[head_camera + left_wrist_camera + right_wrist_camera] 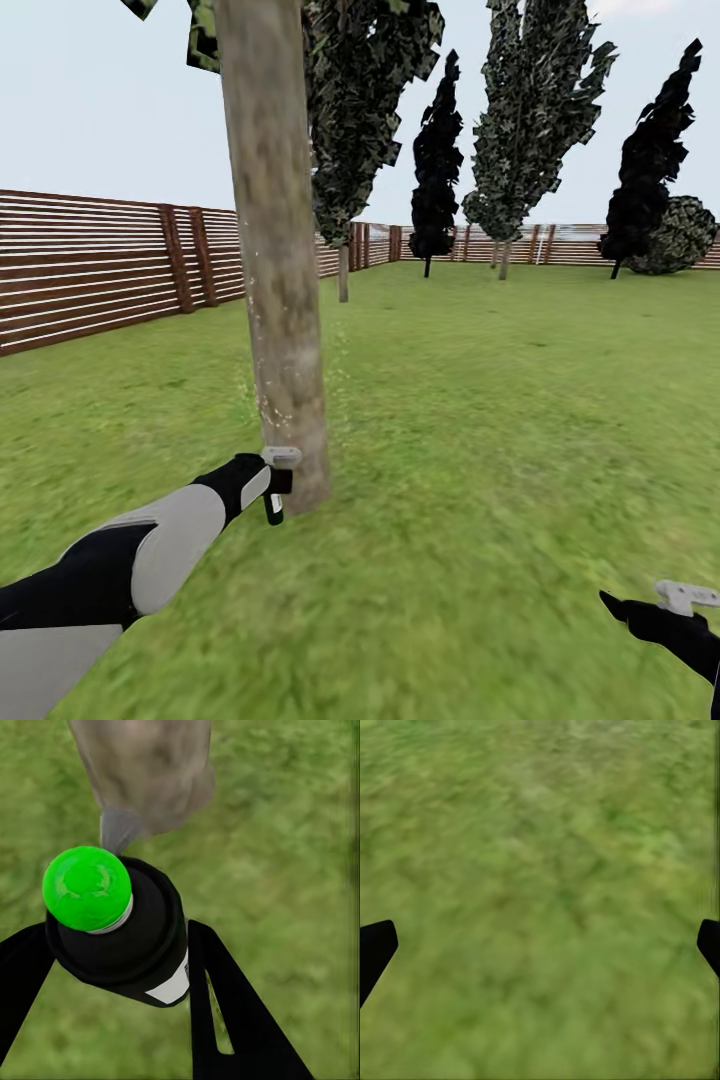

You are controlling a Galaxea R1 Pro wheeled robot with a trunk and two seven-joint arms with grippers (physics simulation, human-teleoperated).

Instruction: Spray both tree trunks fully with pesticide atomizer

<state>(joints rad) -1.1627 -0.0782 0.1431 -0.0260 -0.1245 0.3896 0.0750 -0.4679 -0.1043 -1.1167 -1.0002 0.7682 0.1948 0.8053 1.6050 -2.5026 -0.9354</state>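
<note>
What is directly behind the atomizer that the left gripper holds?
Behind the atomizer, held in the left gripper, is the tree trunk base. The bottle covers part of the trunk's foot.

Tree trunk (280, 250) top cropped

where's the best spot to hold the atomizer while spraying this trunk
Grip the pesticide atomizer round its dark cylindrical body, one finger on each side, as the left gripper does now. That likely leaves the trigger head and nozzle free, facing the tree trunk just ahead. The right gripper is open over grass.
</note>
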